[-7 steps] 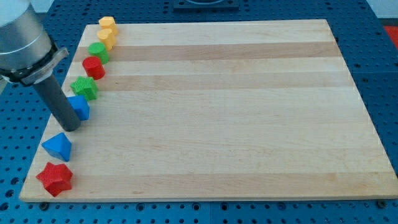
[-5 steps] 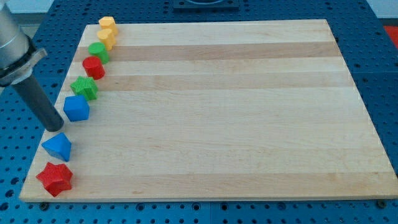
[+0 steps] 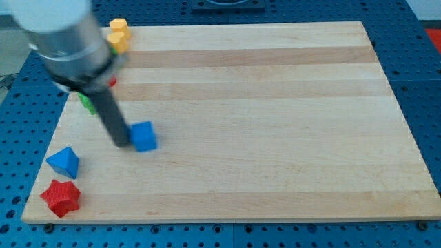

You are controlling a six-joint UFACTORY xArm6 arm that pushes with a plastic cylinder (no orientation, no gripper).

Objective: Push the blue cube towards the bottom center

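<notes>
Step in hand: the push on the blue cube appears to be under way, with contact made on the cube's left face and the cube out in the left part of the board, well short of the bottom centre.

Next move, as a judgement: the drive needs to run toward the view's right and bottom; since my tip sits on the cube's left side, it likely wants to shift to the cube's upper-left so the shove carries downward as well as across. A push off the cube's middle could spin it or let it slip aside.

Items, largest first:

1. Counter (image 3: 275, 103) — pale wooden board on a blue perforated base; bare to the right of my tip.
2. Arm and rod — grey cylinder at the view's top left, dark rod slanting down; motion-blurred. There is no claw on this rig, so nothing opens, clenches or grasps; the rod only pushes.
3. My tip (image 3: 122, 143) — on the board, touching or just beside the cube's left face; blur prevents telling which.
4. Blue cube (image 3: 144, 136) — just right of my tip; solid blue, small, flat on the board, edges slightly turned against the board's grain.
5. Blue triangular block (image 3: 64, 162) — below and left of my tip, apart.
6. Red star block (image 3: 60, 198) — further below and left.
7. Yellow blocks (image 3: 119, 34) — above my tip, at the board's top-left corner.
8. Green block (image 3: 87, 103) and red block (image 3: 111, 81) — mostly hidden behind the rod; shapes cannot be told.
</notes>
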